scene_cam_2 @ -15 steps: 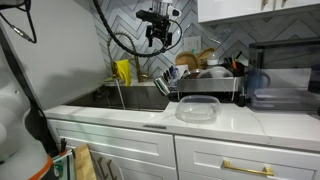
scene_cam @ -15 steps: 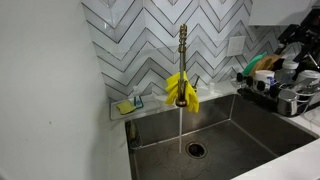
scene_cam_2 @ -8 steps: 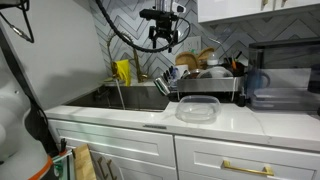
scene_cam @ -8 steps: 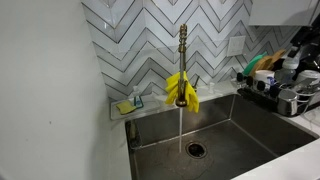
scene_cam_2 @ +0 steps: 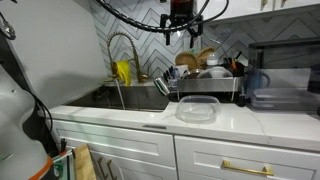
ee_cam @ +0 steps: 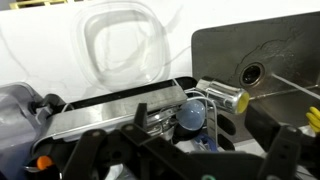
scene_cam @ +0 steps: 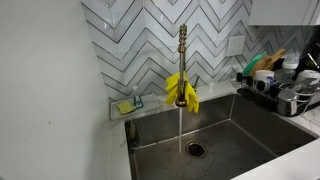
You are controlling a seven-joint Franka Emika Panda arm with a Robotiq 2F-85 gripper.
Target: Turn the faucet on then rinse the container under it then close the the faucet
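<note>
The brass-gold faucet (scene_cam: 182, 45) stands behind the sink with yellow gloves (scene_cam: 182, 90) round its lower part, and a thin stream of water (scene_cam: 180, 128) runs from it. It also shows in an exterior view (scene_cam_2: 122, 45). The clear plastic container (scene_cam_2: 197, 108) lies on the white counter in front of the dish rack, and shows at the top of the wrist view (ee_cam: 120, 45). My gripper (scene_cam_2: 182, 30) hangs high above the dish rack, pointing down, open and empty. In the wrist view (ee_cam: 185, 160) its dark fingers stand wide apart over the rack.
A full dish rack (scene_cam_2: 205, 85) stands beside the steel sink (scene_cam: 230, 135), with cups and utensils in it (ee_cam: 195, 115). A small holder with a sponge (scene_cam: 128, 105) sits on the ledge behind the sink. A dark appliance (scene_cam_2: 285, 75) stands past the rack.
My gripper has moved away from the faucet side to above the dish rack. It has left the view that faces the faucet. The water keeps running.
</note>
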